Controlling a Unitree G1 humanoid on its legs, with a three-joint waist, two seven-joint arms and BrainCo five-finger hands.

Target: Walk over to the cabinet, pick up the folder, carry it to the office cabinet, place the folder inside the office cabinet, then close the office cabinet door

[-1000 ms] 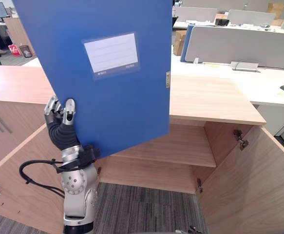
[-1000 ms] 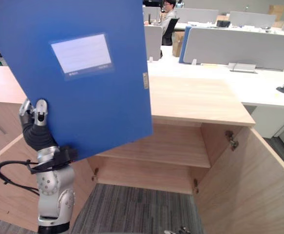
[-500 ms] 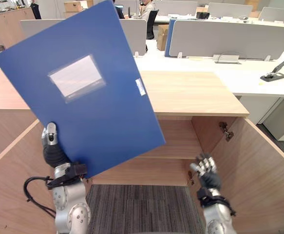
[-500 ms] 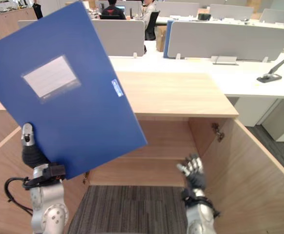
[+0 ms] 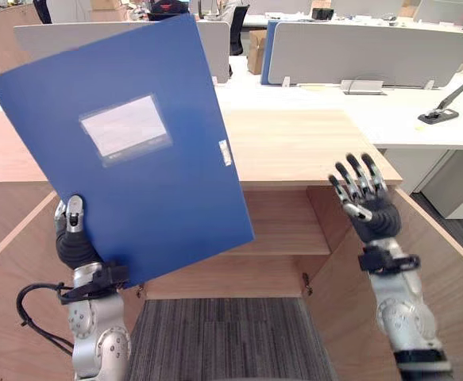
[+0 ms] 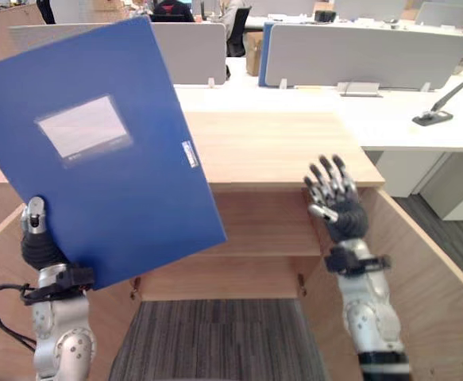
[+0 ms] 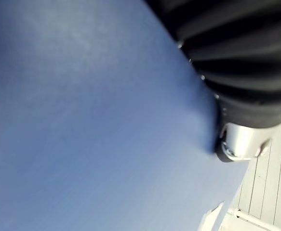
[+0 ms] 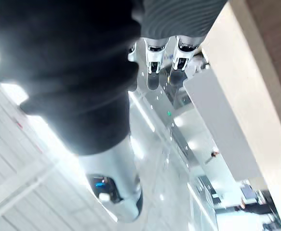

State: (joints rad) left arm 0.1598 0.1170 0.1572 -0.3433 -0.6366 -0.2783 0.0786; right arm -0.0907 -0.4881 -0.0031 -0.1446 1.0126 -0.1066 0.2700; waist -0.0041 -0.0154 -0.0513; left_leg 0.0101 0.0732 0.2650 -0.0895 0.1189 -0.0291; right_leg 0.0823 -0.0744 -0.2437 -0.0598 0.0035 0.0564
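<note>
Behind: white desk (image 5: 406,127) w/ grey partition screens (image 5: 358,55). Blocking cabinet's left half: large blue flat plastic folder (image 5: 160,190) w/ white label pocket, tilted, held up in front. Lower corner clamped by left hand (image 5: 71,234), thumb on front. Right hand (image 5: 362,194) raised nr right door (image 5: 445,278), fingers spread apart. Light wood office cabinet (image 5: 302,143): doors open, one shelf (image 5: 291,230) inside.

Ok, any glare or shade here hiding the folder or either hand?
Right wrist view: ceiling lights glare white beside the open right hand. Left eye view: even light; the blue folder, gripped by the left hand, shows plainly; the office cabinet's interior lies in mild shade.
</note>
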